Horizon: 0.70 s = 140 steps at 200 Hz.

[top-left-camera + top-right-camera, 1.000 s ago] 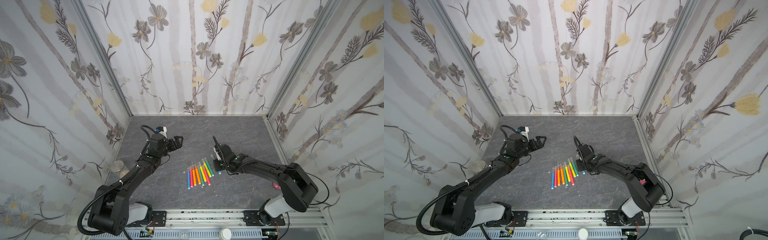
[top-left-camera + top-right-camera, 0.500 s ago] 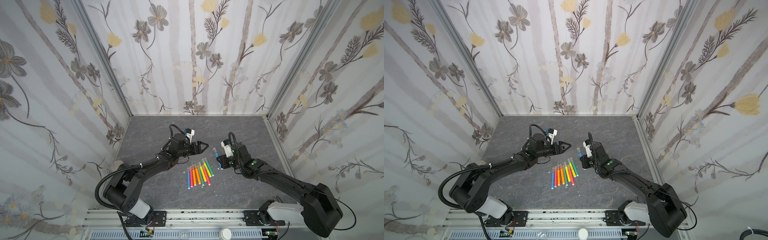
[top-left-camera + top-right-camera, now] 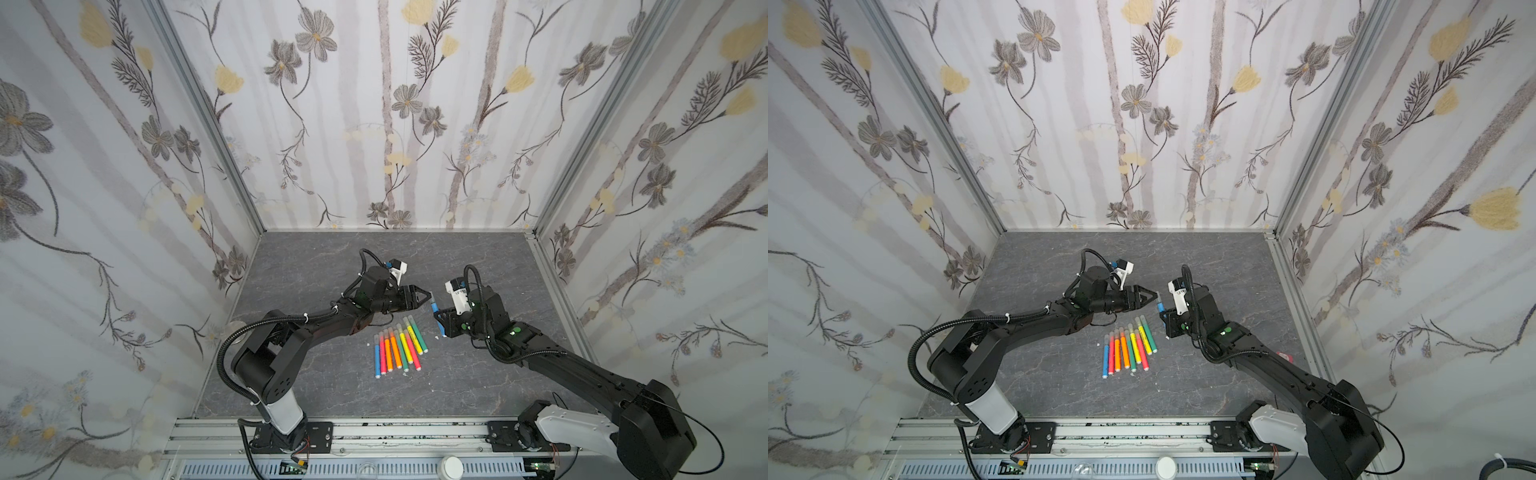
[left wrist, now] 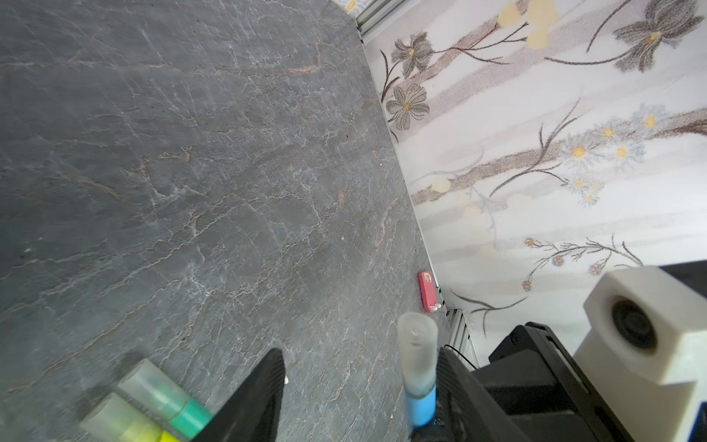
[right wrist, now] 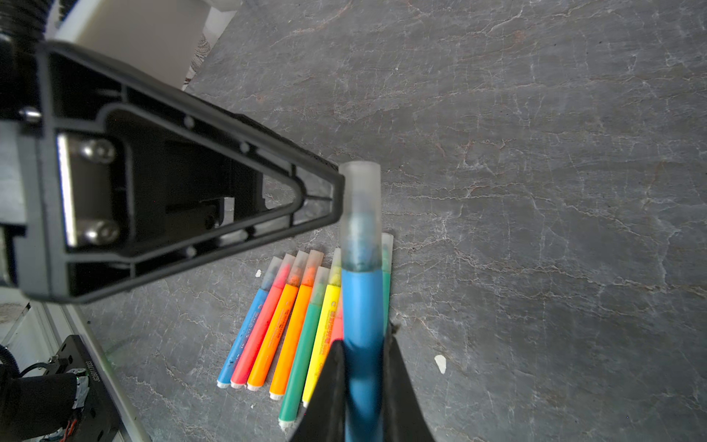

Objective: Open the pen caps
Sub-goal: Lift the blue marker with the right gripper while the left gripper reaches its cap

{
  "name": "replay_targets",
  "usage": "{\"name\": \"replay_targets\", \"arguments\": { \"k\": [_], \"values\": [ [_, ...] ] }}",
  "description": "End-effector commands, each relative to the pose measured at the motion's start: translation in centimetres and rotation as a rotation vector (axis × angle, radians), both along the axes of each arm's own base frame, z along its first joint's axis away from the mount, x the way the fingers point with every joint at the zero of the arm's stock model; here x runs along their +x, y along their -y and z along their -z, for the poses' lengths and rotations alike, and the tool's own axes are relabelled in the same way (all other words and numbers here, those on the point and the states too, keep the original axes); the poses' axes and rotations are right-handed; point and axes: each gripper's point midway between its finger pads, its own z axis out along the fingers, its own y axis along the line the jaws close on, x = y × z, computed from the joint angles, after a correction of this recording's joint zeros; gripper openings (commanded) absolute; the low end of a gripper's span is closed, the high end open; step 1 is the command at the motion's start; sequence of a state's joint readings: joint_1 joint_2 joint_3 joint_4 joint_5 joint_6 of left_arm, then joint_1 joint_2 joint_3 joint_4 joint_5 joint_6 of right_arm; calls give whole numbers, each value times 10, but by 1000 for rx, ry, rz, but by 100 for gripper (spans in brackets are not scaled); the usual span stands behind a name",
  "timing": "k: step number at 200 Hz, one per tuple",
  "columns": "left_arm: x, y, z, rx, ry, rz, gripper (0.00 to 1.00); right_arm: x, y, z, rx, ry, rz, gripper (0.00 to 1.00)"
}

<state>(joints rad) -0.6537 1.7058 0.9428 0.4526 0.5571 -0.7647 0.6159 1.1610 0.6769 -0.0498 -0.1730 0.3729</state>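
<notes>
pens hide one another in the right wrist view: the blue pen, held upright, covers most of a pink one and a green one in the row of pens behind it. its lower end vanishes between the fingers of the right gripper, which is clenched on the barrel. in both top views its cap is too small to make out well. up close it is frosted and seated on the pen, with the dark tip showing through. the left gripper is spread around that cap, one finger just beside it, perhaps touching, the other well clear; it grips nothing. the left wrist view cuts off all but two blurred capped ends of the row.

count: one pen in the air above the middle of the table, and nine lying side by side just toward the front edge, capped as far as i can see. one small red block lies against the table's right edge, and a few white specks near the row.
</notes>
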Motion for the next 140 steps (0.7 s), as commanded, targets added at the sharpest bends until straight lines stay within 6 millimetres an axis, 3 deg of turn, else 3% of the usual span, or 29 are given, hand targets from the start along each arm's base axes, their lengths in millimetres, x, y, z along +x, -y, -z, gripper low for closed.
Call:
{"name": "replay_targets", "arguments": {
  "k": [1,49,111,140],
  "values": [
    [1,11,-16,-67,19,28,58,5,-3,-11,20,50,-4,4],
    [0,24,-17,-118,-12,67,44,8,-3,-4,-3,51,-4,3],
    [2,24,-13,-107,-15,60,36,13,-5,2,-17,51,-6,4],
    [3,25,-16,-110,-11,60,36,16,-6,5,-21,52,-7,3]
  ]
}}
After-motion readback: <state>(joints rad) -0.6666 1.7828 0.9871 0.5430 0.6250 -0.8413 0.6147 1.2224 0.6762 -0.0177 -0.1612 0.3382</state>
